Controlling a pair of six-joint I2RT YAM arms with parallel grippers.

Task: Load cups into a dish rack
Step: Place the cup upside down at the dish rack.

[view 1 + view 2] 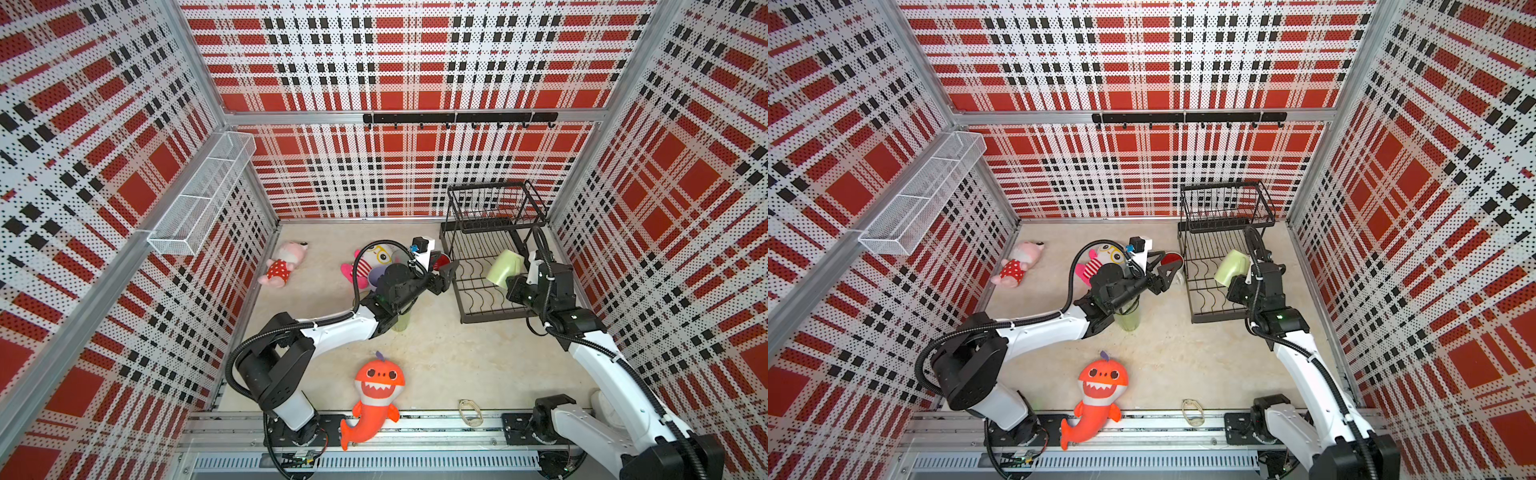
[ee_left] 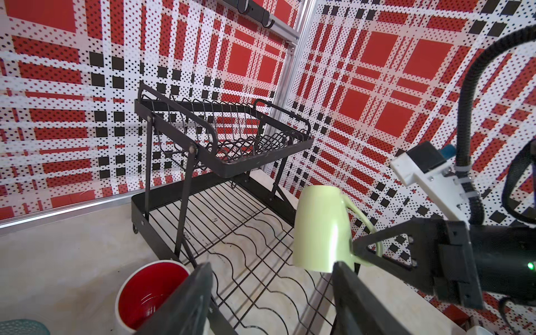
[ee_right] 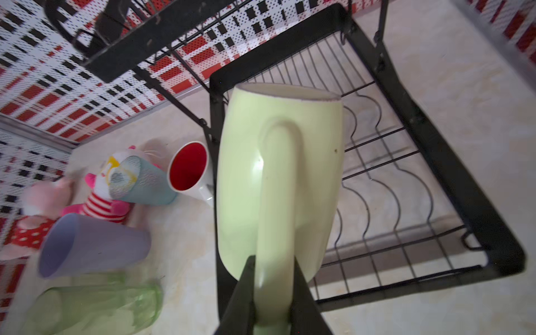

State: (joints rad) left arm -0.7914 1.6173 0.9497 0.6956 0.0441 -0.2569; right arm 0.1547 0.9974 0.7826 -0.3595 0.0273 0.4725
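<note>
My right gripper (image 3: 274, 261) clamps the pale-green mug (image 3: 255, 179) by its handle above the dish rack's (image 2: 261, 159) lower tier. Left gripper (image 2: 271, 269) stands apart, seemingly empty. Risk: I judge the handle-only grip could let the mug pivot and snag wires.

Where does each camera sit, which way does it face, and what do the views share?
Both top views: high in front, looking down on the cell; left arm and right arm show.
Left wrist: on the left arm, facing the dish rack; the open left gripper shows.
Right wrist: on the right arm, above the rack's lower tier; the right gripper shows, shut on the pale-green mug.
Shared: all views show mug and rack.
</note>
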